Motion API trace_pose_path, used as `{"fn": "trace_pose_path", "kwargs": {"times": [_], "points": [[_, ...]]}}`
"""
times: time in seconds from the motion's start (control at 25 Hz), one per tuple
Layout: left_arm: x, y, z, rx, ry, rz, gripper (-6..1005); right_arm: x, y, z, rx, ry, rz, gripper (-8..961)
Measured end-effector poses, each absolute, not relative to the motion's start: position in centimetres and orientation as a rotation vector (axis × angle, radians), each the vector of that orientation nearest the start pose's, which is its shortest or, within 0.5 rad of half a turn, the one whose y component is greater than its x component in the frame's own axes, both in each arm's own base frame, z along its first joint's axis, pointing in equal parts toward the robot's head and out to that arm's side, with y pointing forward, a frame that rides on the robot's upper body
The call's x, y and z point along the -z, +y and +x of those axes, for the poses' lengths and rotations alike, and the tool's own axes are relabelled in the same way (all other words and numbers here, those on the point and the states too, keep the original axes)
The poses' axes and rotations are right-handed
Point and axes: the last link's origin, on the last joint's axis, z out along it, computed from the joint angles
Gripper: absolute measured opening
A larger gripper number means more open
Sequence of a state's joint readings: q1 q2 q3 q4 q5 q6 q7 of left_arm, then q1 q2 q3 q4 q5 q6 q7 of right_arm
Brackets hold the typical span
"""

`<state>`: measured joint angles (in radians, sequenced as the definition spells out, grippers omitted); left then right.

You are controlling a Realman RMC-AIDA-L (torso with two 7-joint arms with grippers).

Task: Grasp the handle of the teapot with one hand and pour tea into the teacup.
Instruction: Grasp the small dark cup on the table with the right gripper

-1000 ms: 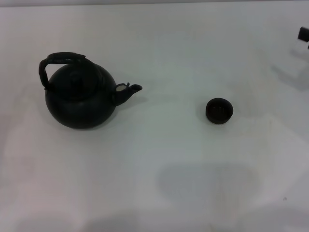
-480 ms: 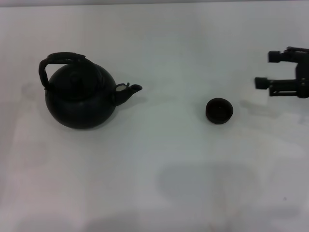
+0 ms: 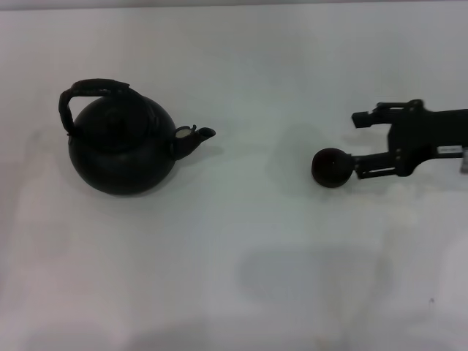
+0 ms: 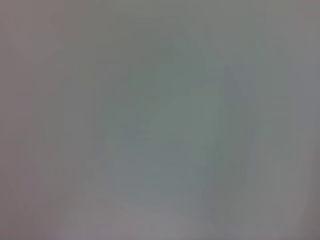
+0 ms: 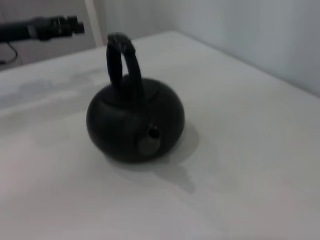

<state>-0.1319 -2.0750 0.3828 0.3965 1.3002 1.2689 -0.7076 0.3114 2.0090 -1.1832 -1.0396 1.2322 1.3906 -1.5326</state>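
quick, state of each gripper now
left gripper: far off in the right wrist view, open or closed cannot be told.
right gripper: open, holding nothing, one finger beside the teacup.

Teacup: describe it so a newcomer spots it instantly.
On the white table, look right of the big black teapot, where its spout aims. The teacup is the tiny, low, handleless black cup, with the right pincer open beside it.

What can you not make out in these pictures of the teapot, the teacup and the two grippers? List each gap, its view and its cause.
1. Left gripper, whether open or closed: only small and far off in the right wrist view; the left wrist view is a featureless blur.
2. Teacup: absent from both wrist views; in the head view the right gripper partly overlaps it, so contact cannot be judged.
3. Teapot contents: the closed body hides them in the head and right wrist views.
4. Handle texture: blurred in the right wrist view.
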Motion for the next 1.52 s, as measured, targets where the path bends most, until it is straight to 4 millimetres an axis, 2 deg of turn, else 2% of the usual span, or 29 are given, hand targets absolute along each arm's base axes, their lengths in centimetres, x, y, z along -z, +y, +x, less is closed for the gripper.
{"fn": "trace_pose_path", "kwargs": {"times": [0.56, 0.8, 1.52], "points": [[-7.6, 22.6, -42.7, 0.579, -0.683, -1.566, 815, 2.8, 32.5, 26.5, -0.045, 0.46, -2.8, 861], [-7.4, 22.9, -42.5, 0.572, -0.664, -1.574, 814, 3.0, 32.9, 26.2, -0.023, 0.449, -2.804, 860], [-7.5, 23.0, -42.4, 0.577, -0.658, -1.575, 815, 3.5, 32.7, 27.2, 0.045, 0.514, -2.809, 857]]}}
